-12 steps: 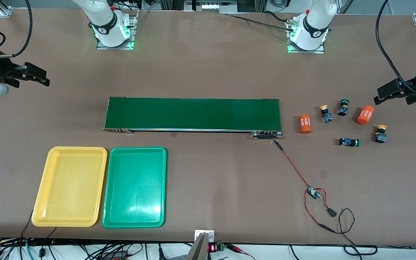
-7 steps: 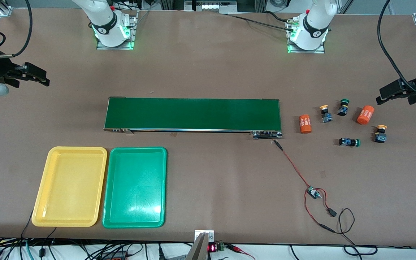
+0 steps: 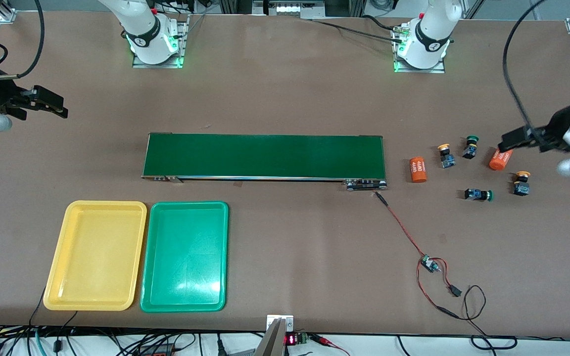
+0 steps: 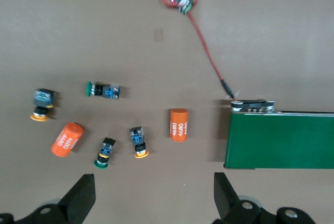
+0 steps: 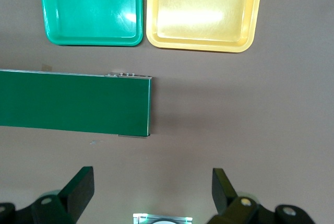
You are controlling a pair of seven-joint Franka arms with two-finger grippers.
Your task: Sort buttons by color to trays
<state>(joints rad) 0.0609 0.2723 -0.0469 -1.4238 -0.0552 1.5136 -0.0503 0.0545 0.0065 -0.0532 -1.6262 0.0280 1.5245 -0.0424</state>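
Note:
Two yellow-capped buttons (image 3: 445, 155) (image 3: 521, 182) and two green-capped buttons (image 3: 471, 147) (image 3: 479, 195) lie loose on the table at the left arm's end. They also show in the left wrist view: yellow-capped buttons (image 4: 138, 142) (image 4: 40, 105), green-capped buttons (image 4: 104, 152) (image 4: 103, 90). My left gripper (image 3: 507, 141) (image 4: 154, 185) hangs open and empty over the edge of this cluster. The yellow tray (image 3: 95, 255) (image 5: 203, 10) and the green tray (image 3: 184, 257) (image 5: 94, 10) lie side by side, both bare. My right gripper (image 3: 50, 106) (image 5: 151, 177) waits open at the right arm's end of the table.
Two orange cylinders (image 3: 417, 170) (image 3: 500, 159) marked 4680 lie among the buttons. A long dark green conveyor belt (image 3: 264, 156) crosses the middle of the table. A red wire with a small circuit board (image 3: 429, 265) trails from the belt's end toward the front camera.
My left gripper has swung in toward the buttons and now overlaps one orange cylinder in the front view. The right arm and all the objects have stayed put.

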